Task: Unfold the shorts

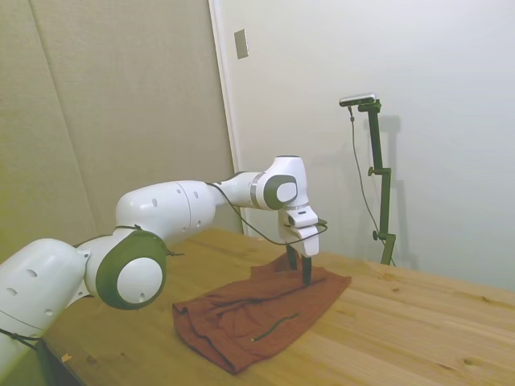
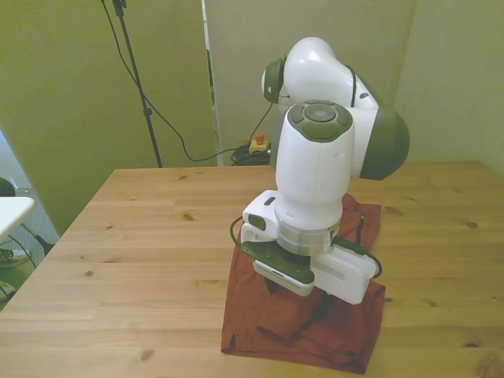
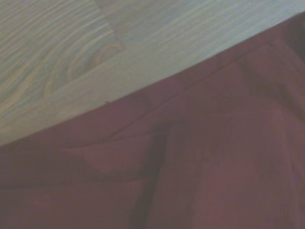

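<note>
Shorts under my jaws, soft and ready to peel

Cloth fills the wrist view: the shorts [image 3: 200, 171], rust-red, creased, with a seam running along the edge where they meet the bare worktop [image 3: 95, 52]. They lie flat on the worktop [image 1: 418, 322] in a folded slab, a small dark pocket slit facing up on the side view's near part. My jaws [image 1: 298, 269] stand down at the far edge of the shorts [image 1: 257, 310], two dark fingers [image 1: 306, 271] a little apart and touching or nearly touching the fabric; whether any cloth is pinched between them I cannot tell. I judge the fabric light, limp and not slippery, so it should drape and drag. Best hold, I think, is the top layer alone at a hem corner, pinched shallow.
</note>
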Controlling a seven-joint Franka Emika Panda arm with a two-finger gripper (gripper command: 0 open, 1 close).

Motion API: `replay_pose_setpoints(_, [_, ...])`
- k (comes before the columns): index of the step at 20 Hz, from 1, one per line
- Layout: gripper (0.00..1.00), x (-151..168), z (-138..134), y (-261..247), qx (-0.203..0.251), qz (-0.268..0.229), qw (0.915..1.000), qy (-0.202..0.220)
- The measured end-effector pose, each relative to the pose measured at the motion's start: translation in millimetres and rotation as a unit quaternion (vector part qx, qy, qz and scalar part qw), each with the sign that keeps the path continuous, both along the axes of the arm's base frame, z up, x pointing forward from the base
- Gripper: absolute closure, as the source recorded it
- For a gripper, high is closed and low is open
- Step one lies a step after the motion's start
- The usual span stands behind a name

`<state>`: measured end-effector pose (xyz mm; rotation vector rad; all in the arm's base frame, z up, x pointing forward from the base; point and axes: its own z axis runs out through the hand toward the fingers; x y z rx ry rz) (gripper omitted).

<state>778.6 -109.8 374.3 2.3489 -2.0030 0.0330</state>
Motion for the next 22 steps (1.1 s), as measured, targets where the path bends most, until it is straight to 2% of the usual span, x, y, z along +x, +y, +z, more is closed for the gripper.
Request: replay_pose_setpoints(22, [1.00, 1.4, 1.1, 5.8, 0.001, 0.010, 0.9999, 0.001])
